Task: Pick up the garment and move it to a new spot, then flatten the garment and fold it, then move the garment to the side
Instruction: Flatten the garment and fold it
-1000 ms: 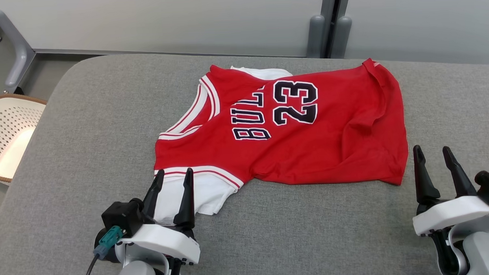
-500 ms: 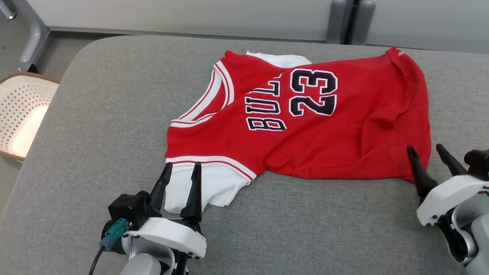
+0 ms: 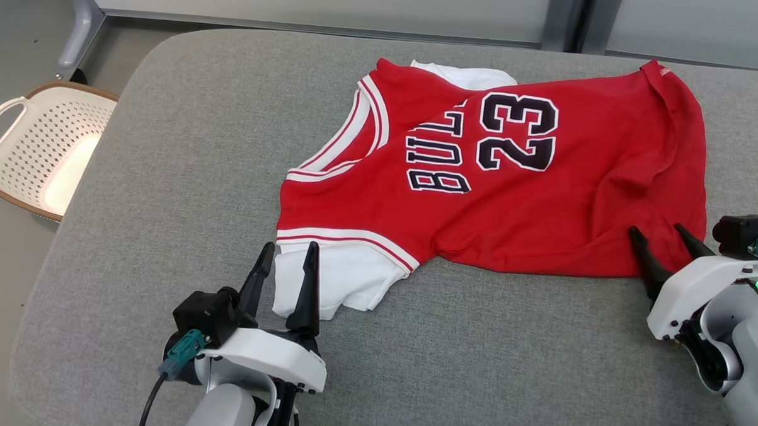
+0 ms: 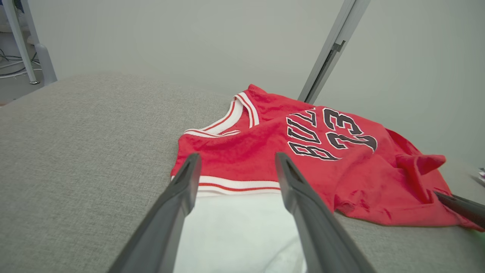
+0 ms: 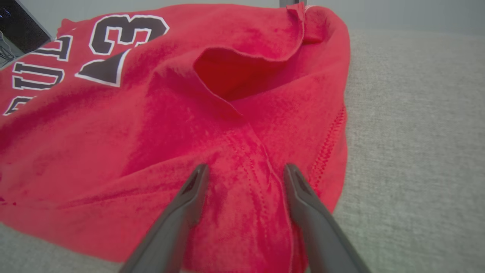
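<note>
Advancing right tool (image 3: 657,230): its wide jaws now reach over the hem of the red garment (image 3: 543,207), spread toward the far right corner of the surface (image 3: 194,150). Left tool (image 3: 290,246), wide too, still straddles the white sleeve (image 3: 331,281). I judge only the right grasp ready.

Perforated basket (image 3: 33,140) beside grey table (image 3: 182,182).
</note>
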Available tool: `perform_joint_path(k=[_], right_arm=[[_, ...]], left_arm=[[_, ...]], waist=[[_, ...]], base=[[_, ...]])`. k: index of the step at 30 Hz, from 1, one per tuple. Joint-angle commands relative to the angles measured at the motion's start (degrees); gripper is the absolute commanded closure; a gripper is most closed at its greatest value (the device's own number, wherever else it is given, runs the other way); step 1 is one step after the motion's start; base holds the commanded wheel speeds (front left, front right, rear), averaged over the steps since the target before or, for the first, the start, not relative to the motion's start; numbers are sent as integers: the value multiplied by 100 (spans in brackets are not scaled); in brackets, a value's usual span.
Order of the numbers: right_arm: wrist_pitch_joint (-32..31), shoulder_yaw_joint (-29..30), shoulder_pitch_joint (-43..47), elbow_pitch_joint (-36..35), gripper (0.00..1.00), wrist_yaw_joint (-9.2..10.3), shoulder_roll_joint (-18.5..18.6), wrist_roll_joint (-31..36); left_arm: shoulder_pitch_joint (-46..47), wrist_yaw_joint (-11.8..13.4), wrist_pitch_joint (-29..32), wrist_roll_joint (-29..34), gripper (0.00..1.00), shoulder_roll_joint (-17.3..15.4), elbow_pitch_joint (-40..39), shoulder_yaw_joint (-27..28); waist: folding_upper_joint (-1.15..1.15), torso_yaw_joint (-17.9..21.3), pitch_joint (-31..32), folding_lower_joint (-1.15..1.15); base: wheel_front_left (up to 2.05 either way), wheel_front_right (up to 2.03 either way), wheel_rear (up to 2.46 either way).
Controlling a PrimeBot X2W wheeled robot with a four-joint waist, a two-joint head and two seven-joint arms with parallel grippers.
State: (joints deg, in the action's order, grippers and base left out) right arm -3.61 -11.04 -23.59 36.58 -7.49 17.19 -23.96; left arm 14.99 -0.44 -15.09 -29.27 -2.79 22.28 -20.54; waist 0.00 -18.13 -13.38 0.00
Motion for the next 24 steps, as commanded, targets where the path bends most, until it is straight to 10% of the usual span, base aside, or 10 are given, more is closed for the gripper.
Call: perform_joint_path(k=[1,3,6,24], right_arm=[[-39,-29,-38,46,0,0,22,-60],[-55,-82,-62,87,8,0,25,-118],[20,-189,-79,65,100,0,32,-183],[906,268,460,-519,100,0,47,-231]], left_arm=[[100,17,-7,-15,0,-23,-1,13],[99,27,-7,-1,0,-24,5,16],[101,33,-7,18,0,-23,19,22],[-83,7,-7,124,0,-24,300,96]], waist=[[0,-3,-6,0],[0,-3,-9,0],[0,11,-5,0],[0,176,362,0]], base=[[0,0,0],[0,0,0],[0,0,0],[0,0,0]])
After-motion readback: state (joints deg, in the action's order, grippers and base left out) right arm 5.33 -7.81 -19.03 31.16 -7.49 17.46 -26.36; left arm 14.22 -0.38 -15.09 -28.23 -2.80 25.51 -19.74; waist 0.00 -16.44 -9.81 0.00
